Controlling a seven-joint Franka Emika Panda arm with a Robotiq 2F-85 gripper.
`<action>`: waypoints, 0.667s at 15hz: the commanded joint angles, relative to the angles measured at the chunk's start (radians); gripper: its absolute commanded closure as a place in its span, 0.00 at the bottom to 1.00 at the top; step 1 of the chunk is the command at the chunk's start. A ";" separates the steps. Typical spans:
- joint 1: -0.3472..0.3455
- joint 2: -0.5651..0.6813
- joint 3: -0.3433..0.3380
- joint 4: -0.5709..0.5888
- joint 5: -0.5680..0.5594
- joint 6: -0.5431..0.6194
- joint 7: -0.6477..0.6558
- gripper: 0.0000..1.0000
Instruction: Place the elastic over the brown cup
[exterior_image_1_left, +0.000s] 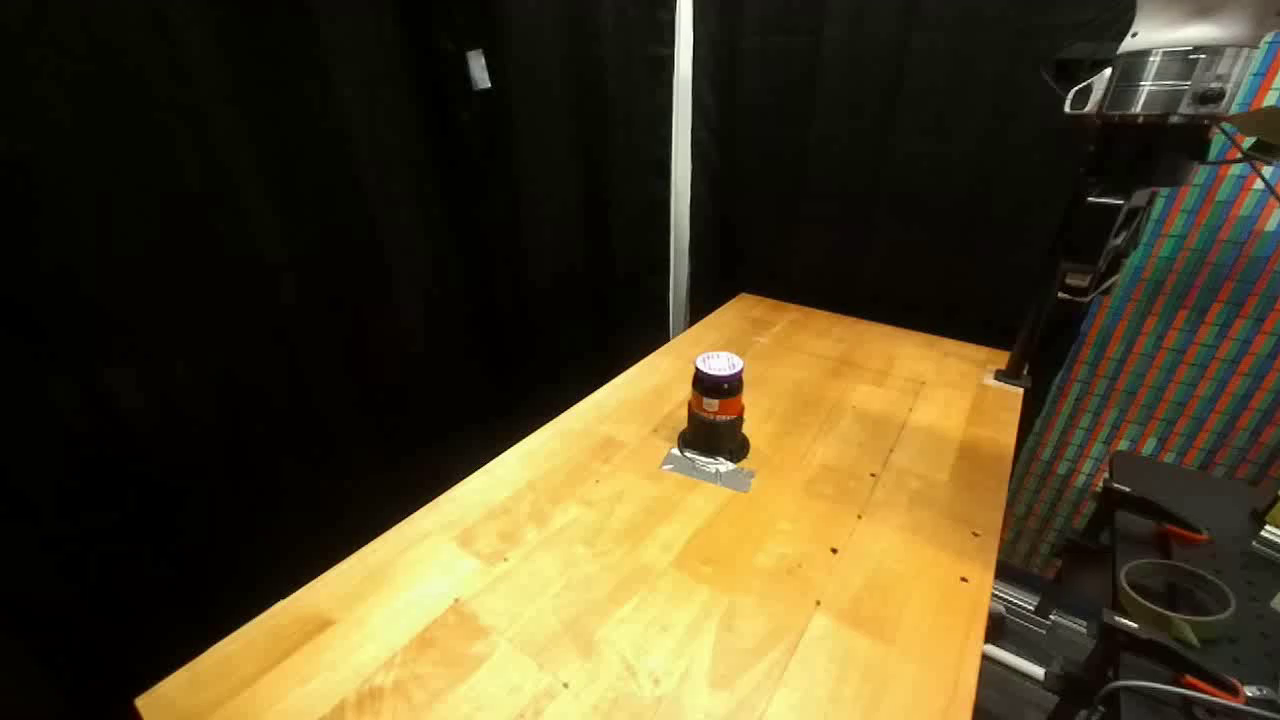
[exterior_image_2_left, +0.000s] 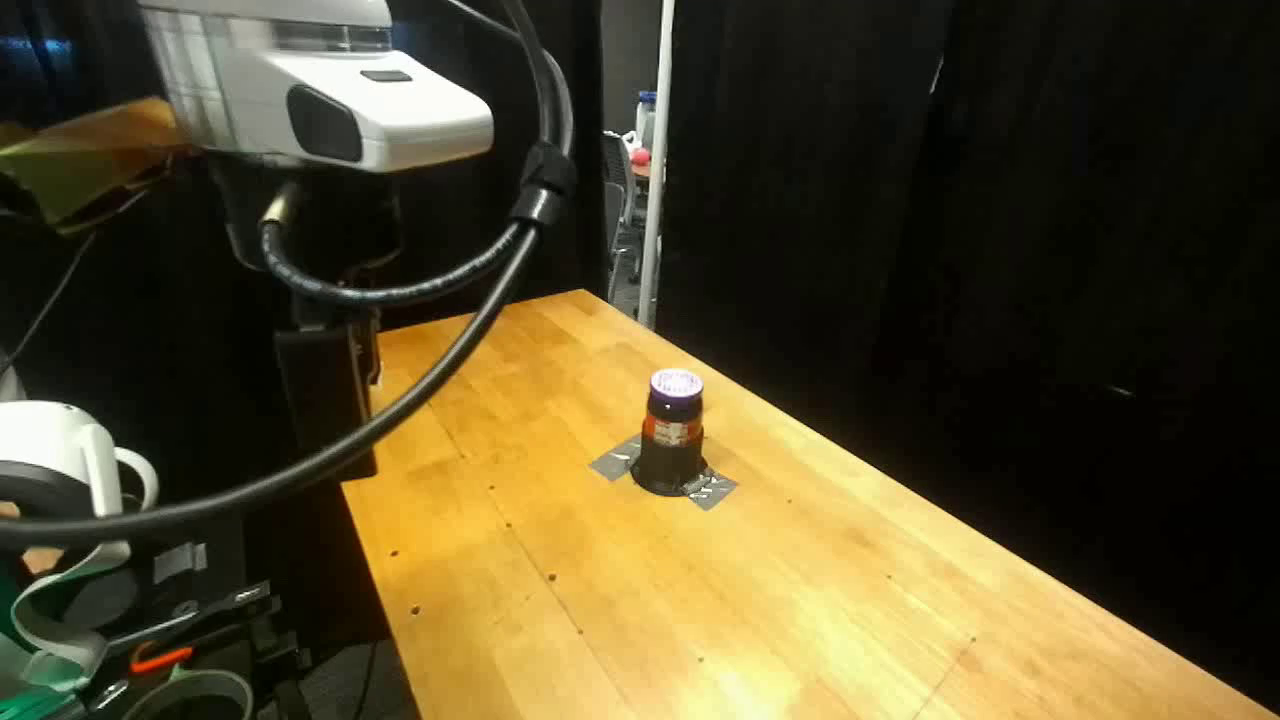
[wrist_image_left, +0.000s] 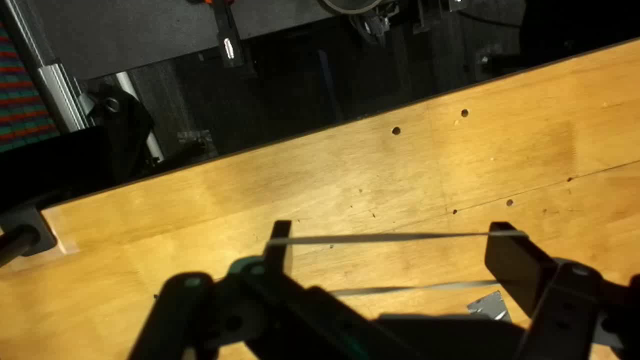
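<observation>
Brown cup (exterior_image_1_left: 717, 405) upright, long axis vertical, top facing up; jaws wide, elastic (wrist_image_left: 390, 238) stretched between.

1. The cup (exterior_image_1_left: 717, 405) looked near-black, with an orange-red band and a whitish, purple-rimmed top (finely marked).
2. The elastic (wrist_image_left: 390, 237) looked pale grey; the gripper (wrist_image_left: 392, 231) was mostly black.
3. The table (exterior_image_1_left: 620, 570) bore a honey-toned patchwork.
4. The striped surface (exterior_image_1_left: 1190, 330) mixed red, blue and green.
</observation>
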 joint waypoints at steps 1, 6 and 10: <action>-0.004 0.000 0.004 0.002 0.003 -0.002 -0.003 0.00; 0.066 0.106 0.067 0.087 0.062 0.122 0.040 0.00; 0.108 0.303 0.171 0.207 0.061 0.334 0.117 0.00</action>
